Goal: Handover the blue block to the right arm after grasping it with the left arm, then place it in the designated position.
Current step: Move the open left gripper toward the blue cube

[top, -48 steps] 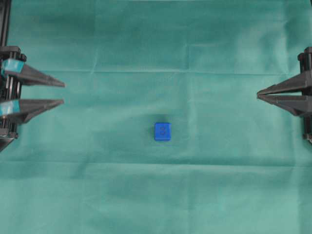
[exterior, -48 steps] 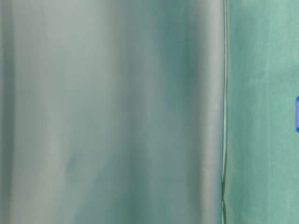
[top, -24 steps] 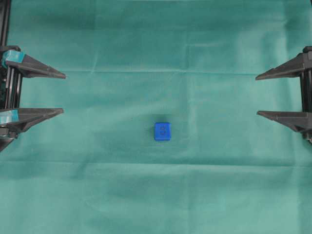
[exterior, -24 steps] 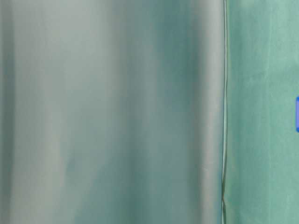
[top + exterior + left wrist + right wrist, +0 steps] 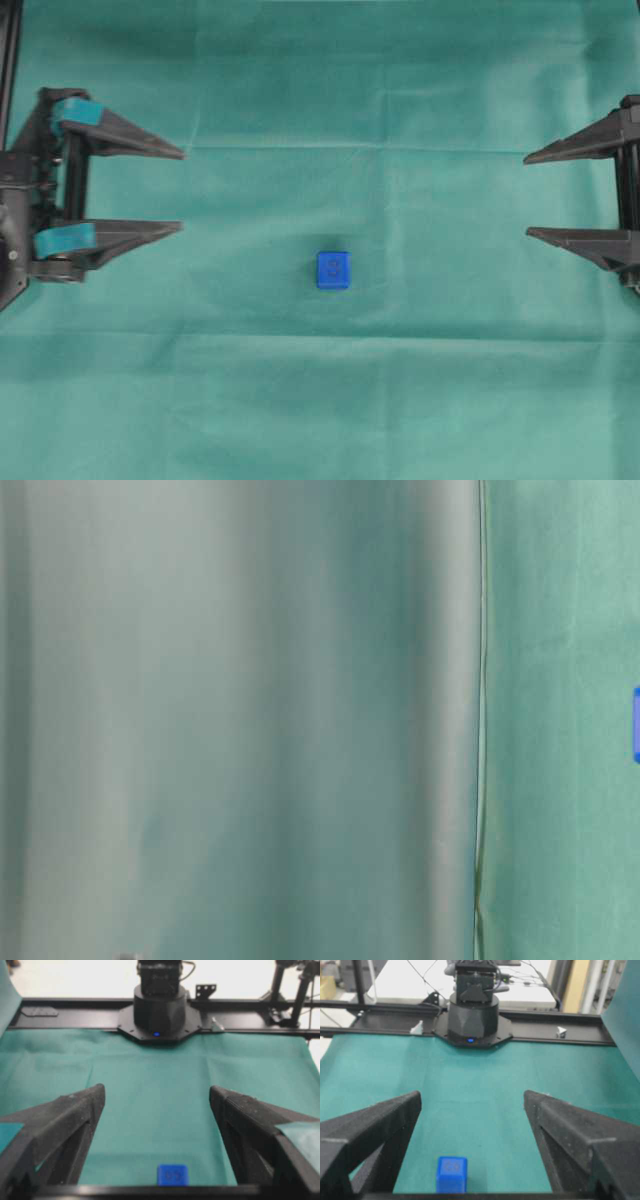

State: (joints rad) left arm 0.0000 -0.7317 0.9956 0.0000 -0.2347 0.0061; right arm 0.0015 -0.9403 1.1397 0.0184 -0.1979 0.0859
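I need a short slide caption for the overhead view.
Two open grippers, left and right, face a blue block on green cloth.

Block [image 5: 333, 270]: faint dark mark on its top face, too blurred to read in any view. No other text, label or number legible anywhere.

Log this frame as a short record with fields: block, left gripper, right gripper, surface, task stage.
block: blue block lying alone on the cloth, mid-table, touched by nothing
left gripper: left gripper, teal-taped fingers, open, empty, at the left side pointing toward the centre
right gripper: right gripper, plain black fingers, open, empty, at the right edge
surface: green cloth, creased
task stage: block not yet grasped; no handover begun
designated position: marks not discernible
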